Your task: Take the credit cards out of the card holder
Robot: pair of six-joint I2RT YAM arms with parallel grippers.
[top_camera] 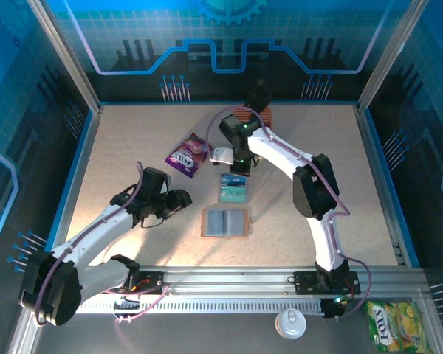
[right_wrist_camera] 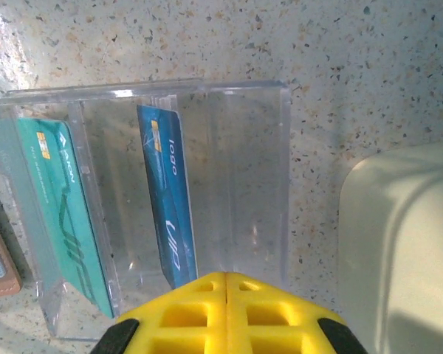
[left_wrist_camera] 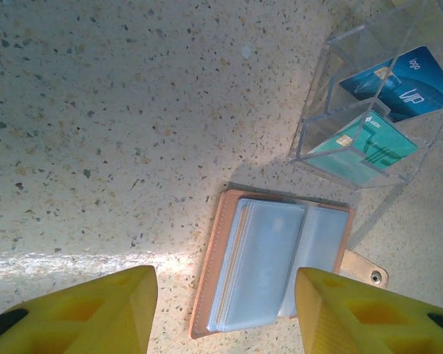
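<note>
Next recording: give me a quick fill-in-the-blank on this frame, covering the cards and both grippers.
1. The card holder lies on the table, not folded shut but ____.
2. The clear stand holds ____ cards, a teal card and a blue card.
3. The right gripper is ____, with nothing between its fingers.
4. The left gripper, to the left of the card holder, is ____.
Missing words: open; two; shut; open.
</note>
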